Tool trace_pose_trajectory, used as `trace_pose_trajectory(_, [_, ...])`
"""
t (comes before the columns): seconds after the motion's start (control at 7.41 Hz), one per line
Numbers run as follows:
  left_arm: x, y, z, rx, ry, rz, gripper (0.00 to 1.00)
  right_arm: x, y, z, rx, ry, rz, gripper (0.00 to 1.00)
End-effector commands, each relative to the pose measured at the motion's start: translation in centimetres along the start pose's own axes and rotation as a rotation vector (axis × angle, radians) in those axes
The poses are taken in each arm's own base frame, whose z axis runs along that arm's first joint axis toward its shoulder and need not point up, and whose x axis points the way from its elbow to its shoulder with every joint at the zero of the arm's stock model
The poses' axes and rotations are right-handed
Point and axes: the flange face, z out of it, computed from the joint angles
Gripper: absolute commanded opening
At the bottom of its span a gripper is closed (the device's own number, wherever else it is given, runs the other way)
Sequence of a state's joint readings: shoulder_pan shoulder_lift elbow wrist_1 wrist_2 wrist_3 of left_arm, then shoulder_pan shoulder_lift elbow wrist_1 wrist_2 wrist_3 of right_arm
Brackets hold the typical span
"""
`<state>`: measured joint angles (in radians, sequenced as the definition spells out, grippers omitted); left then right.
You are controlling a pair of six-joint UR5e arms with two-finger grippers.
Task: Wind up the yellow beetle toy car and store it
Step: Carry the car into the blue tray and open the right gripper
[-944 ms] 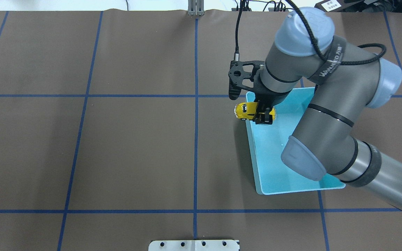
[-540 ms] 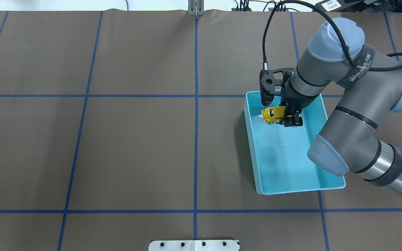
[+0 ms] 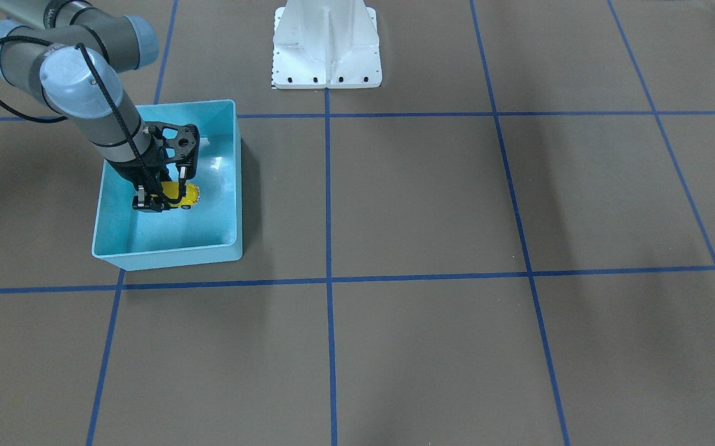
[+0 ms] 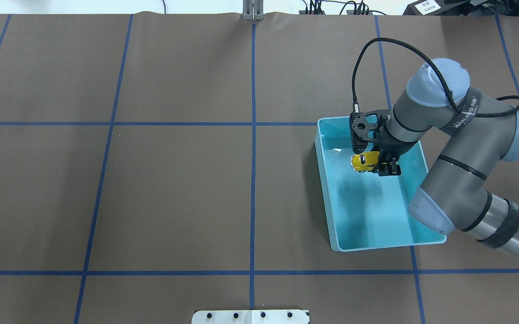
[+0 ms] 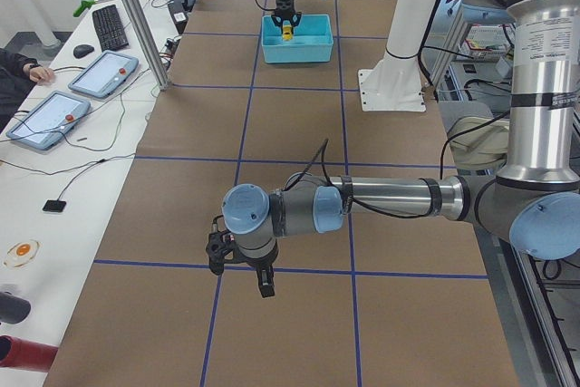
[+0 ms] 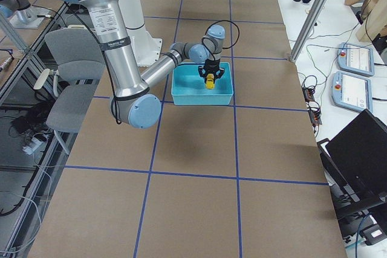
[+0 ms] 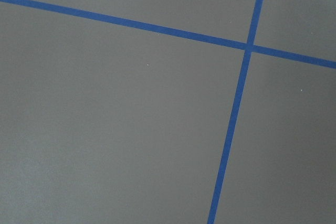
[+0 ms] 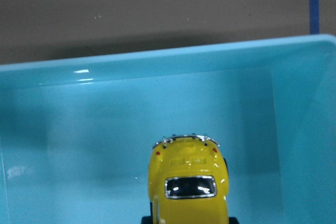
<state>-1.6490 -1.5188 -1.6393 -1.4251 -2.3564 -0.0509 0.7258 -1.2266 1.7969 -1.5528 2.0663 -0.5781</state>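
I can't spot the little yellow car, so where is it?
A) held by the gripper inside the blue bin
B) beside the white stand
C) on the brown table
A: the right gripper is shut on the yellow beetle toy car, within the walls of the light-blue bin.

Right arm comes in from the robot-side edge over the surface's right half. Elbow bent, wrist vertical, right hand (image 4: 387,168) pointing straight down, fingers clamped on the yellow beetle toy car (image 4: 364,162). Left arm stretched low over the surface's left end, left hand (image 5: 259,278) pointing down; finger state unclear.
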Motion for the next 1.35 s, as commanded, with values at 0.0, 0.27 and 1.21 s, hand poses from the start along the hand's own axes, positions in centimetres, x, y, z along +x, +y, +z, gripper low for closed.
trace_pose_trajectory(0.0, [0.0,0.0,0.0,-0.001,0.000,-0.001,1.00,-0.4,-0.2,2.7,0.012,-0.005,-0.003,0.00])
trace_pose_trajectory(0.27, [-0.4,0.4,0.3,-0.005,0.000,-0.004,1.00,-0.9,-1.1,3.1,0.012,-0.010,-0.009,0.00])
trace_pose_trajectory(1.21, [-0.4,0.6,0.4,-0.005,-0.002,-0.003,1.00,1.8,1.5,-5.4,0.063,0.007,0.096,0.99])
